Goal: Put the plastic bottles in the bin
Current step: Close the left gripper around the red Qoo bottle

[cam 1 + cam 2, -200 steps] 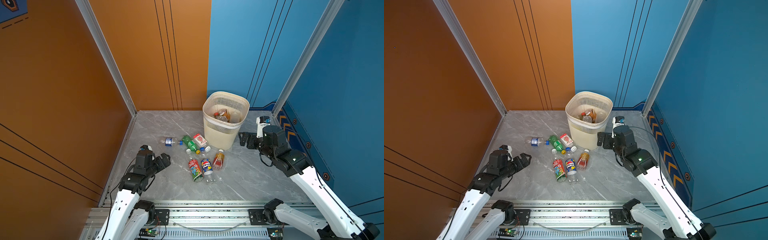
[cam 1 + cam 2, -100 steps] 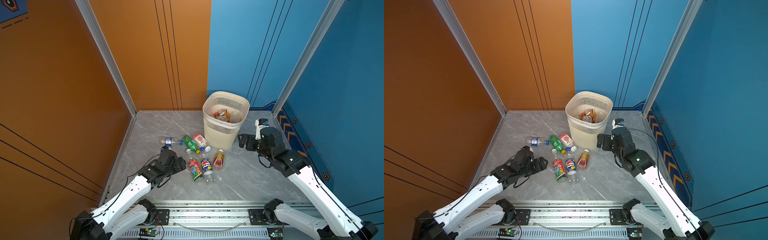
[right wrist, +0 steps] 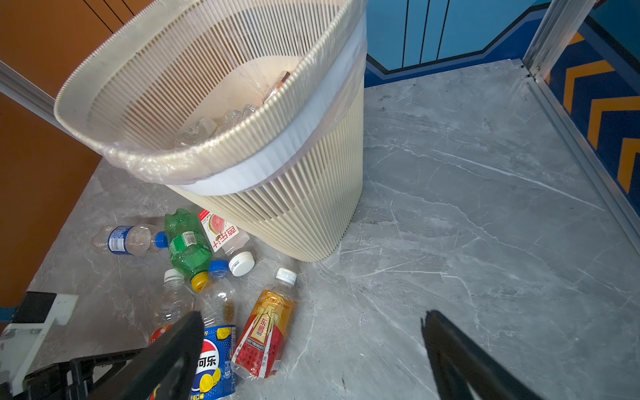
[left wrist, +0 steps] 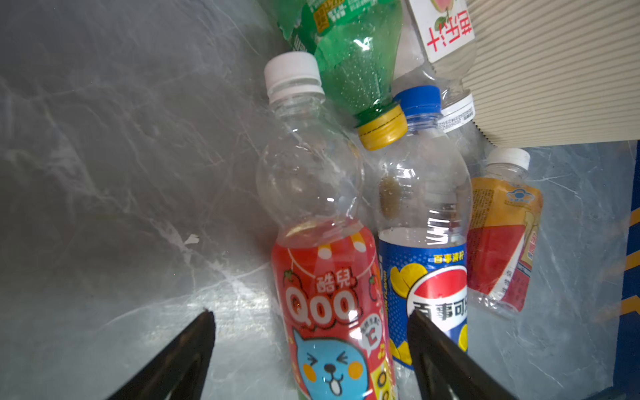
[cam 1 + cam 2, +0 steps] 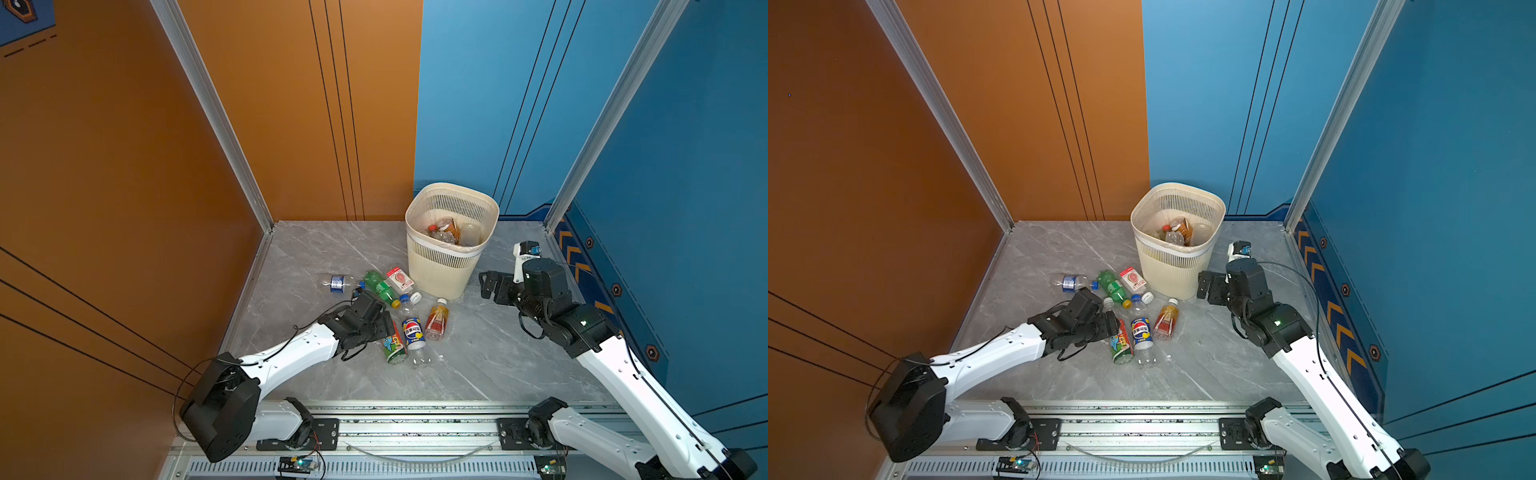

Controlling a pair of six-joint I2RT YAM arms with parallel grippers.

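- While several plastic bottles (image 5: 446,235) already lie inside the bin (image 5: 440,270), six more lie loose on the worktop (image 5: 498,353) just in front of it.
- The left fingers (image 4: 187,356) stand released, straddling the red-labelled bottle (image 4: 325,311) in that cluster near the bin, not clenched on it.
- The right fingers (image 3: 173,353) hang spread and empty just beside the bin.

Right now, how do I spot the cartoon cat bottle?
Find the tall cream bin at the back of the grey floor. Among the bottles lying before it, the cat bottle sits left of the blue Pepsi bottle, between the left arm's open fingers. Only it has a red label with a blue cat face.
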